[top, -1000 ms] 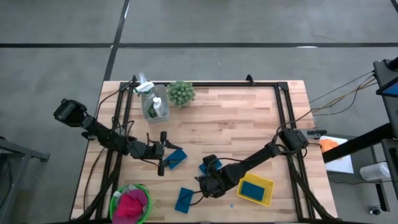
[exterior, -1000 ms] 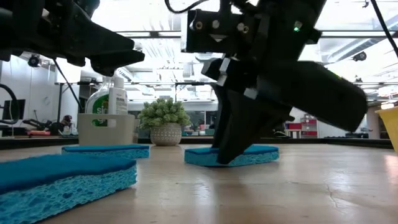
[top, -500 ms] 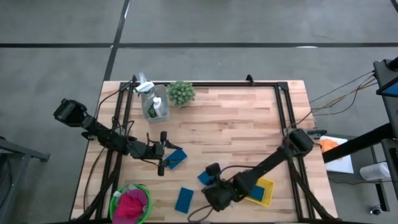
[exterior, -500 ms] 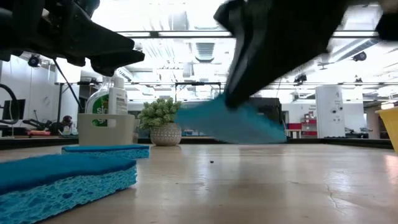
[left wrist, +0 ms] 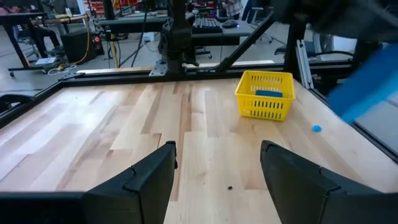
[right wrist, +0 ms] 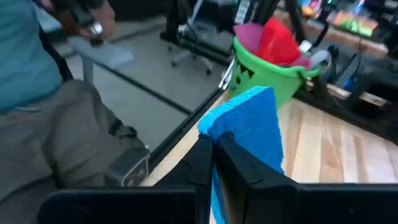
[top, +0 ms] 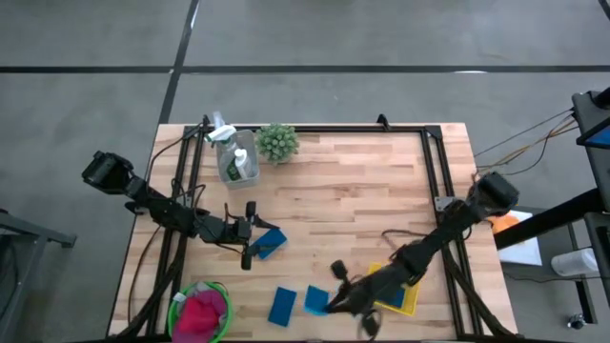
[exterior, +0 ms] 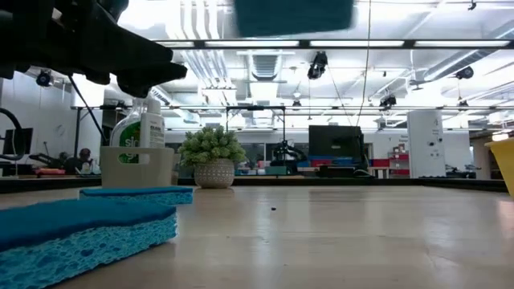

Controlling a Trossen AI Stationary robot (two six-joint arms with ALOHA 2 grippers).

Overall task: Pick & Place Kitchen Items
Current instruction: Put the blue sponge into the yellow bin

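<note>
My right gripper is shut on a blue sponge and holds it up over the table's near edge; the low view shows that sponge high above the tabletop. Another blue sponge lies flat just left of it. A third lies in front of my left gripper, which waits open at mid-left with nothing between its fingers. A green bucket at the near left corner holds pink and red cloths. Clear bottles stand in a tub at the far left. My right gripper pinches the blue sponge's near end between its two fingers. The fingers come from the table's right, close to level. The sponge sticks out ahead of them, lifted clear of the table.
A yellow basket with a blue sponge inside stands at the near right, half under my right arm. A small spiky plant sits at the far edge. Black frame rails run along the sides. A person stands beyond the near edge.
My right gripper has risen and gone toward the table's near edge, tipping from pointing down to nearly level. The blue sponge it grips, which lay on the table, is now lifted clear and has been carried along.
</note>
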